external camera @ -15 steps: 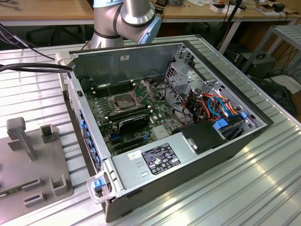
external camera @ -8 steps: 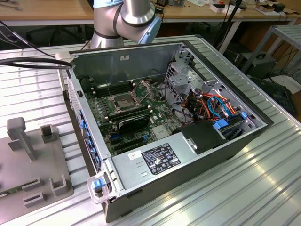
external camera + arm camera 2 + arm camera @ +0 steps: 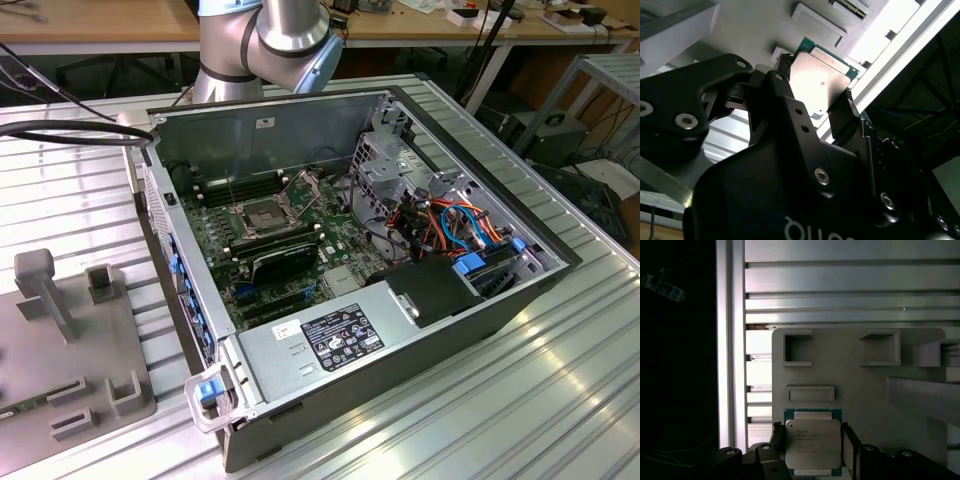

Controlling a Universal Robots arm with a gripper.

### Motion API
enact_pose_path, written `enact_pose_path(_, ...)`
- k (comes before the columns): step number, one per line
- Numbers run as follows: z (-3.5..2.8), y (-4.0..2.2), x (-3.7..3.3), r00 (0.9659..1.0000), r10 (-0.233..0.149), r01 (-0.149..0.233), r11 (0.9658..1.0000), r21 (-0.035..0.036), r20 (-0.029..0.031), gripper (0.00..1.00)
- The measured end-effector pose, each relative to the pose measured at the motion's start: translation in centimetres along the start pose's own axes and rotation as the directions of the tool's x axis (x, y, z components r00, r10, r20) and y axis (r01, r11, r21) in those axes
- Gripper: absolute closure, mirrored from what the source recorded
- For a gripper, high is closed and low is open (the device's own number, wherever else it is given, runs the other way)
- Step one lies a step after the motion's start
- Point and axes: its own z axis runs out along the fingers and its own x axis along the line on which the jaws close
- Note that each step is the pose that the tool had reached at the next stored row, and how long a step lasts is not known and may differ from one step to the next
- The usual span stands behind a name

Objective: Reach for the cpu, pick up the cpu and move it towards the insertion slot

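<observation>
The cpu (image 3: 812,442) is a square chip with a silver lid on a green board. It sits between my gripper's (image 3: 812,440) two black fingers, over a grey fixture plate (image 3: 865,385). In the second wrist view the fingers (image 3: 785,67) press against opposite edges of the cpu (image 3: 820,75), so my gripper (image 3: 816,80) is shut on it. Whether the chip still rests on the plate I cannot tell. The insertion slot (image 3: 262,215), a silver frame around a dark centre, lies on the motherboard inside the open computer case (image 3: 500,300) in the exterior view.
The grey fixture plate (image 3: 60,340) with raised blocks lies on the ribbed metal table at the exterior view's left, beside the case. The case holds a power supply (image 3: 330,340), a drive cage (image 3: 385,160) and cable bundles. The arm's base (image 3: 265,40) stands behind the case.
</observation>
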Motion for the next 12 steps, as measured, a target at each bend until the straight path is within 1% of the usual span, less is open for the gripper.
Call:
enact_pose_path(6, -0.04, 0.00, 0.00, 1.0000, 0.000, 0.000, 1.0000, 0.0000, 0.0001, 0.45)
enact_pose_path(11, -0.50, 0.02, 0.00, 1.0000, 0.000, 0.000, 1.0000, 0.0001, -0.0002, 0.45)
enact_pose_path(12, -0.71, 0.03, 0.00, 1.0000, 0.000, 0.000, 1.0000, 0.0001, -0.0001, 0.45)
